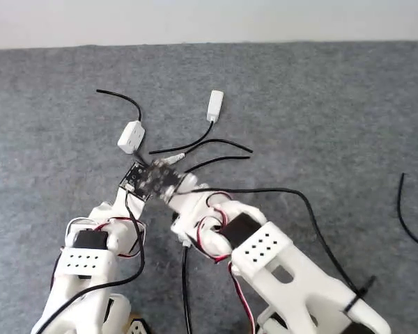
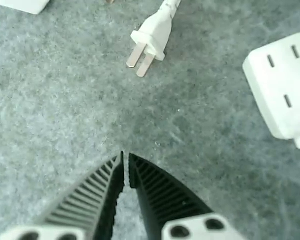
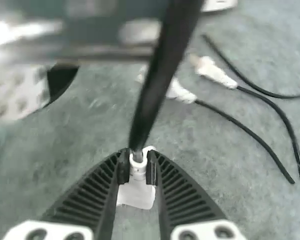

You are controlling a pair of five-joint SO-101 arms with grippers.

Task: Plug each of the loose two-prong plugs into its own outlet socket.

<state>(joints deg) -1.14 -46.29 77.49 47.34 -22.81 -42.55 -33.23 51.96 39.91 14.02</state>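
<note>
In the high view the two gripper heads meet in one dark cluster at mid-table, and their fingertips cannot be told apart there. In the right wrist view a blurred dark and pale shape crosses just ahead of the camera; what it is cannot be made out. The prongs of the held plug are hidden under the fingers. In the left wrist view the white plastic outlet socket block is cut off at the frame edge, showing three narrow slots in its rounded face.

Both arms reach forward from the near edge of the grey felt-like table cover, the left one straight ahead and the right one angled in toward it.

The left gripper hovers low over the cover, its black ribbed fingers drawn together to a thin slit with nothing between them. Ahead of it lies a loose white two-prong plug with flat metal blades, near the socket block but apart from it.

The right gripper is clamped on a small white moulded plug on a thick black cord, the cord rising from between the fingertips. Beyond it two more white plugs, one farther and one nearer, lie on the cover with thin black cords trailing away.

A small white oblong connector on a black cord lies farther back; socket or plug, I cannot tell.
</note>
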